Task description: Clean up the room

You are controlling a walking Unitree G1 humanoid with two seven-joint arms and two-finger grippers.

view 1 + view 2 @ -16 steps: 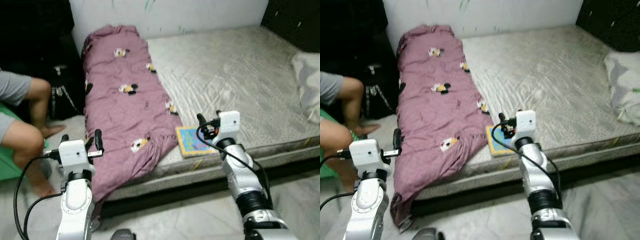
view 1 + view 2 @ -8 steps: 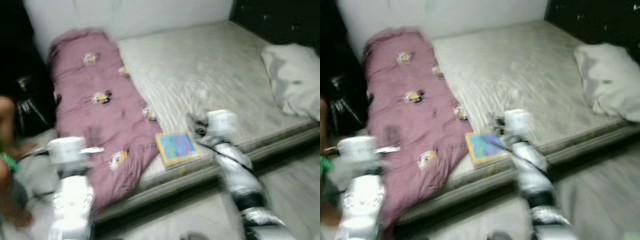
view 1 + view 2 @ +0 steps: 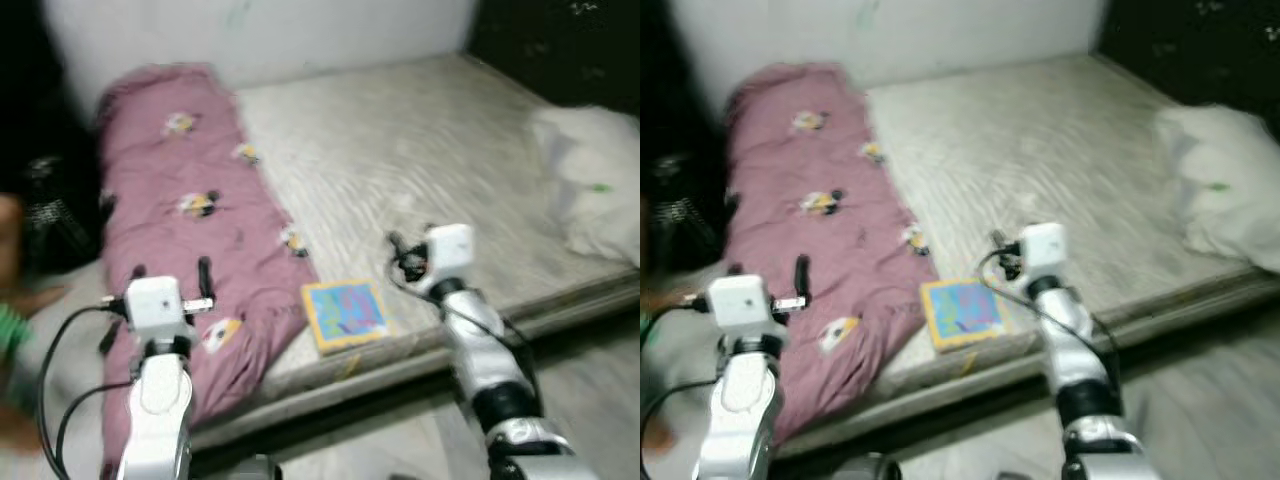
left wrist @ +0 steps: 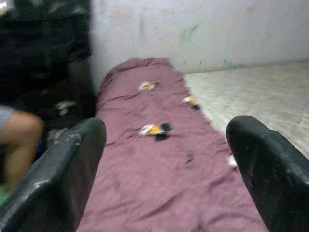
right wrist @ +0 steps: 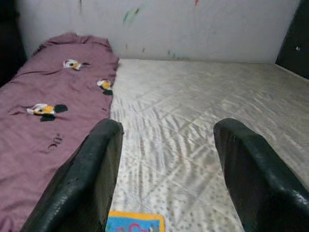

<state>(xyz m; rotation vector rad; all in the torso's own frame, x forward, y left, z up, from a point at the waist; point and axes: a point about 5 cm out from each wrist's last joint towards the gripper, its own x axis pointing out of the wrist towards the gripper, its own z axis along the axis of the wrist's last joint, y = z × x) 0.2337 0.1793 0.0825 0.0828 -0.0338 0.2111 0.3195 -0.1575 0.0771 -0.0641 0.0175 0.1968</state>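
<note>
A mauve blanket (image 3: 190, 215) with small cartoon prints lies along the left side of a bare grey mattress (image 3: 430, 150) and hangs over its near edge. A colourful book (image 3: 345, 312) lies flat near the mattress front edge, just right of the blanket. A white pillow (image 3: 595, 185) sits at the right. My left gripper (image 3: 171, 272) hovers open over the blanket's hanging end, holding nothing. My right gripper (image 3: 408, 245) is open above the mattress, just right of the book; the book's corner (image 5: 135, 224) shows below its fingers.
At the far left sit a person's blurred limbs (image 3: 12, 300) and a dark bag (image 3: 45, 195) on the floor. A white wall (image 3: 260, 30) backs the bed. Pale floor (image 3: 590, 360) runs along the mattress front, where the bed frame edge (image 3: 400, 385) is close to me.
The camera has swung to the right: the pillow has come into fuller view and the person has slid to the left edge. Both grippers stay open and empty.
</note>
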